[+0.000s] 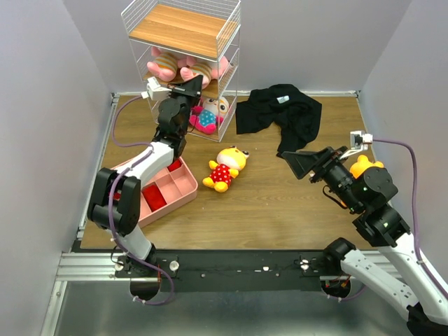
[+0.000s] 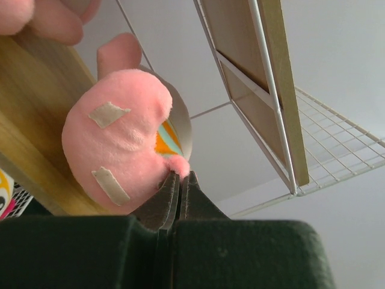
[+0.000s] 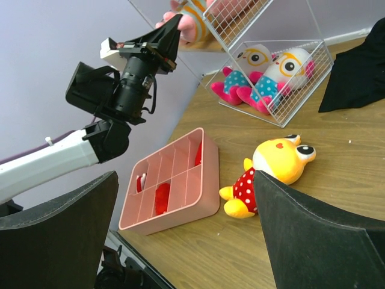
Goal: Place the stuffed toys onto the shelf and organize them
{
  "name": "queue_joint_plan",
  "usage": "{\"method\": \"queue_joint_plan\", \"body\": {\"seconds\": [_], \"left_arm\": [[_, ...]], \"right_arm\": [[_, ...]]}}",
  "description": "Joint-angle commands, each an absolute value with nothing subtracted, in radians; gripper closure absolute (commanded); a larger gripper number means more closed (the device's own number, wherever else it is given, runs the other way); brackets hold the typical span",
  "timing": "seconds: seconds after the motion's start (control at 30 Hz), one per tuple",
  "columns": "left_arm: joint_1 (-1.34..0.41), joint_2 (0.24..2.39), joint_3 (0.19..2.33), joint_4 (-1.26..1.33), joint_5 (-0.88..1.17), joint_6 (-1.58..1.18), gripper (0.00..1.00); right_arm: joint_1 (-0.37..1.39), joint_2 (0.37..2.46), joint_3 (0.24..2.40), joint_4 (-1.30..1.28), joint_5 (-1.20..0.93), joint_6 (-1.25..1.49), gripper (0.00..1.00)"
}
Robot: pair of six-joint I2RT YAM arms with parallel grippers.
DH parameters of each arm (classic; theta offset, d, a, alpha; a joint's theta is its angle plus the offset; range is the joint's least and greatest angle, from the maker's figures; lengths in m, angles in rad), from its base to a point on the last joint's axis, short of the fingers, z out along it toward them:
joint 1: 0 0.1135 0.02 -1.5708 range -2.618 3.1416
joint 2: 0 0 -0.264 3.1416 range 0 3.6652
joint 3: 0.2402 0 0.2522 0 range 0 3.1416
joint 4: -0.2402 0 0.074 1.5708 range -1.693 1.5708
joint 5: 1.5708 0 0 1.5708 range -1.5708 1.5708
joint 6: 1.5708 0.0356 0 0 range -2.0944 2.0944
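Note:
The shelf (image 1: 183, 31) stands at the back left. Two pink stuffed toys (image 1: 168, 66) lie on its middle tier, and two white-faced toys (image 1: 210, 115) lie on the bottom tier. My left gripper (image 1: 193, 87) is at the middle tier's front edge. In the left wrist view it (image 2: 179, 176) is shut on a small tuft of a pink toy (image 2: 117, 141). One yellow toy (image 1: 225, 166) lies on the table, and another (image 1: 365, 166) is partly hidden behind my right arm. My right gripper (image 1: 299, 164) is open and empty to the right of the yellow toy (image 3: 280, 162).
A black cloth garment (image 1: 280, 112) lies at the back right. A pink compartment tray (image 1: 183, 187) with red items sits at the front left beside the left arm and also shows in the right wrist view (image 3: 204, 198). Walls close the table on three sides.

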State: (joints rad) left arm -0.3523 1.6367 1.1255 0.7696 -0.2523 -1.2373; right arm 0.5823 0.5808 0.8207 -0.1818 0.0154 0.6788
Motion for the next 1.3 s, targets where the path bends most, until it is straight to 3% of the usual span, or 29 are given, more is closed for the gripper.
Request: {"method": "queue_joint_plan", "body": {"seconds": [0.0, 0.43, 0.53, 0.57, 0.77, 1.03, 1.27], "left_arm": [[-0.365, 1.689, 1.193, 0.818, -0.261, -1.221, 1.0], [-0.373, 1.73, 1.221, 0.819, -0.247, -1.184, 1.0], [-0.373, 1.712, 1.212, 0.807, -0.247, -1.177, 0.74], [-0.373, 1.7, 1.204, 0.801, -0.248, -1.177, 0.6], [-0.373, 1.623, 1.166, 0.715, -0.273, -1.177, 0.41], [-0.373, 1.457, 1.029, 0.612, -0.333, -1.152, 0.36], [-0.373, 1.217, 0.937, 0.188, -0.289, -1.019, 0.35]], "right_arm": [[0.578, 0.554, 0.816, -0.206, 0.051, 0.658, 0.0], [0.578, 0.514, 0.807, -0.229, 0.063, 0.657, 0.0], [0.578, 0.511, 0.807, -0.236, 0.06, 0.66, 0.0], [0.578, 0.509, 0.807, -0.239, 0.055, 0.663, 0.0], [0.58, 0.486, 0.818, -0.275, 0.032, 0.676, 0.0], [0.578, 0.46, 0.804, -0.339, 0.015, 0.69, 0.0], [0.578, 0.489, 0.766, -0.403, -0.061, 0.68, 0.01]]}}
